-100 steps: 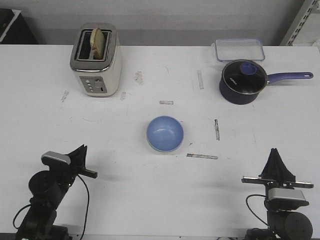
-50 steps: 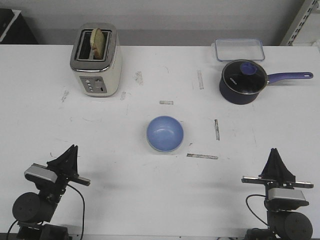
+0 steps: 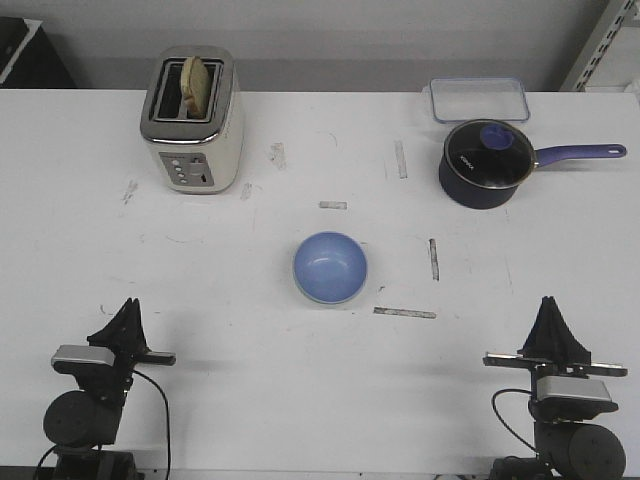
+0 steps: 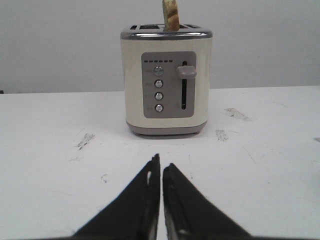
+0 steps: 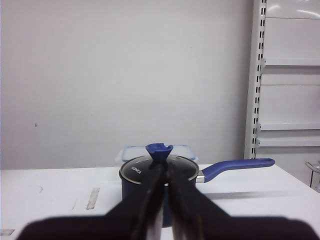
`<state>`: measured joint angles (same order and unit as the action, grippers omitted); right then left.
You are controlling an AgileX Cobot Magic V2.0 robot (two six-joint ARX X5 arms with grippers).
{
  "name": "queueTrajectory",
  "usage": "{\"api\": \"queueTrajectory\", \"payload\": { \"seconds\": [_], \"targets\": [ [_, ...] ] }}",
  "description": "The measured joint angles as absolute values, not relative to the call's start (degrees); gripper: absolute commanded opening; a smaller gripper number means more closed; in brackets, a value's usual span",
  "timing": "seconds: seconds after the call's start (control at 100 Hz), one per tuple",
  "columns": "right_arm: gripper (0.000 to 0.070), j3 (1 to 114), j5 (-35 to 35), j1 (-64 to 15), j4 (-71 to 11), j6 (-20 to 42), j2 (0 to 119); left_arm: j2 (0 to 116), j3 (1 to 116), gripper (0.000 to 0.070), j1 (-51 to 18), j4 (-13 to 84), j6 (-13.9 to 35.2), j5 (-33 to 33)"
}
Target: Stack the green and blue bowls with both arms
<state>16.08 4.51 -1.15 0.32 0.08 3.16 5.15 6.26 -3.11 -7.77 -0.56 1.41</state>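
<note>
The periwinkle blue bowl (image 3: 330,267) sits upright at the table's middle. No pale green bowl shows on its own in any view. My left gripper (image 3: 128,305) is at the near left edge, shut and empty, well apart from the bowl. In the left wrist view, the gripper (image 4: 161,166) points at the toaster (image 4: 166,80). My right gripper (image 3: 548,302) is at the near right edge, shut and empty. In the right wrist view, the gripper (image 5: 165,171) points at the saucepan (image 5: 159,175). The bowl is in neither wrist view.
A cream toaster (image 3: 192,122) with bread in a slot stands at the back left. A dark navy saucepan (image 3: 487,163) with a glass lid and blue handle is at the back right. A clear plastic box (image 3: 479,99) lies behind it. Tape strips mark the table.
My left arm has drawn back to the near left edge and turned to face straight forward. The right arm and the blue bowl have not moved.
</note>
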Motion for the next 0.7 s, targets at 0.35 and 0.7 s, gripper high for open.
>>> {"api": "queueTrajectory", "payload": {
  "seconds": [0.35,0.7],
  "targets": [
    [0.0,16.1,4.5,-1.1,0.3,0.1,3.2,0.3,2.0,0.0001,-2.3,-4.6,-0.6,1.4],
    [0.0001,16.1,4.5,-1.1,0.3,0.1,3.2,0.3,2.0,0.0001,-2.4,-4.4,-0.6,1.4]
  ]
}}
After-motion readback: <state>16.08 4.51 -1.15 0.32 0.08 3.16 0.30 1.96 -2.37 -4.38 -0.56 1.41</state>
